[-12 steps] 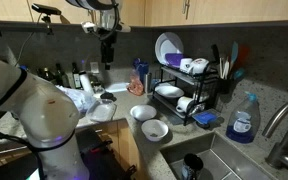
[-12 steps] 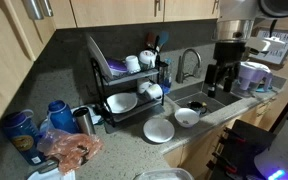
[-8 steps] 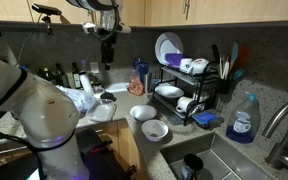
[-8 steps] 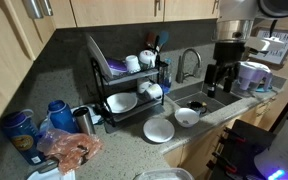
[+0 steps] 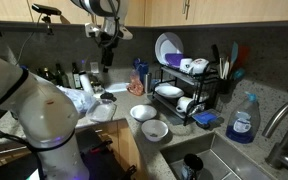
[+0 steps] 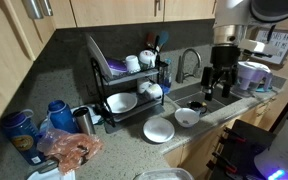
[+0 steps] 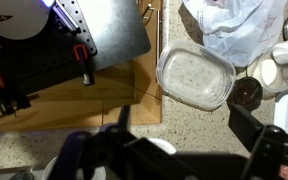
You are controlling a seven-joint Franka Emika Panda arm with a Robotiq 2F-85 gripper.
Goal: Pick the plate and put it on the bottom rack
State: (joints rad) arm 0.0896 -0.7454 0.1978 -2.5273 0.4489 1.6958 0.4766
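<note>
The whitish-grey plate (image 5: 142, 113) lies flat on the speckled counter, beside the smaller white bowl (image 5: 155, 130); it also shows in an exterior view (image 6: 158, 130), in front of the rack. The black two-tier wire rack (image 5: 191, 92) stands at the back; its bottom tier (image 6: 134, 106) holds a white dish and a cup. My gripper (image 5: 106, 58) hangs high above the counter, well away from the plate, open and empty. In the wrist view the gripper (image 7: 184, 125) has its fingers wide apart, and a white edge (image 7: 160, 148) of a dish I cannot identify peeks out behind it.
A clear plastic container (image 7: 196, 78) and a crumpled plastic bag (image 7: 229, 25) lie below the gripper. The upper tier holds a white plate (image 5: 166, 47) and cups. A sink (image 5: 234, 160), a faucet (image 6: 189, 62) and a blue soap bottle (image 5: 243, 120) are nearby.
The arm has turned slightly and the gripper has shifted a little; the plate and bowl have not moved.
</note>
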